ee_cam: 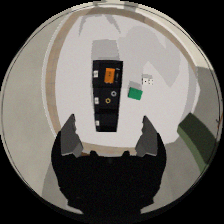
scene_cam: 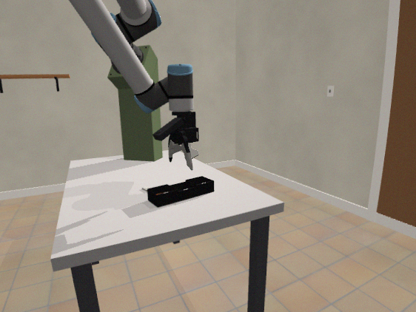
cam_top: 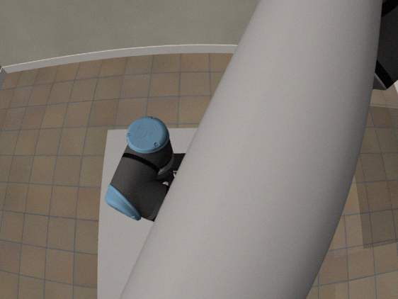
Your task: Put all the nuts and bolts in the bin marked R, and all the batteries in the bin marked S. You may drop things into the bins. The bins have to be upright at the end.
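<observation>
Black bins [ee_cam: 106,95] form one long row of compartments at upper centre of the wrist view, on the white table [scene_cam: 111,222]; letters on them too small to read. An orange battery [ee_cam: 107,75] lies in an upper compartment, a ring-shaped nut [ee_cam: 108,100] in the one below it; another small ring above the nut is hard to make out. Right of the bins on the table: a green block [ee_cam: 134,92] and a small white piece [ee_cam: 147,79], shape unclear. Gripper [scene_cam: 180,159] hangs above the bins, fingers spread wide, holding nothing. Top view mostly blocked by the smooth grey arm tube [cam_top: 269,159]; bins hidden there.
</observation>
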### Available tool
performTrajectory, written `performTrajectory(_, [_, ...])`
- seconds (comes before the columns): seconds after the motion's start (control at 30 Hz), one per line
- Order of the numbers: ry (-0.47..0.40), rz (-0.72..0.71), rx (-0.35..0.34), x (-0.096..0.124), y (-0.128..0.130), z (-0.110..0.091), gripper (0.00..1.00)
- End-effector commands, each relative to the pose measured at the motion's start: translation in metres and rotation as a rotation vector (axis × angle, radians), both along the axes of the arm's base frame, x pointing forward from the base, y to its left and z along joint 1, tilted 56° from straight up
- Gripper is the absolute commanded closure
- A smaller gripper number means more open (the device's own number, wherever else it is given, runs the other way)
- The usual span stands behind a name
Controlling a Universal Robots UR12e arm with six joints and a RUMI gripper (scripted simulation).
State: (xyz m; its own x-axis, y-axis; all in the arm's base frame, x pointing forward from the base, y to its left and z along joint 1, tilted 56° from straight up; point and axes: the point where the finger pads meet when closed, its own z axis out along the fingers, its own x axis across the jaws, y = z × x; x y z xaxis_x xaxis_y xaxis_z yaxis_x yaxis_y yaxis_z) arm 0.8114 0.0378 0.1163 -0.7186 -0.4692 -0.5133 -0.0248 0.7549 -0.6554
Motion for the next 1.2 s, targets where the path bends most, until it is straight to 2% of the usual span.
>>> performTrajectory(0.0, [0.0, 0.0, 0.0, -0.01, 0.007, 0.008, 0.0])
performTrajectory(0.8, [0.0, 0.0, 0.0, -0.071, 0.047, 0.057, 0.0])
performTrajectory(1.17, [0.0, 0.0, 0.0, -0.071, 0.047, 0.057, 0.0])
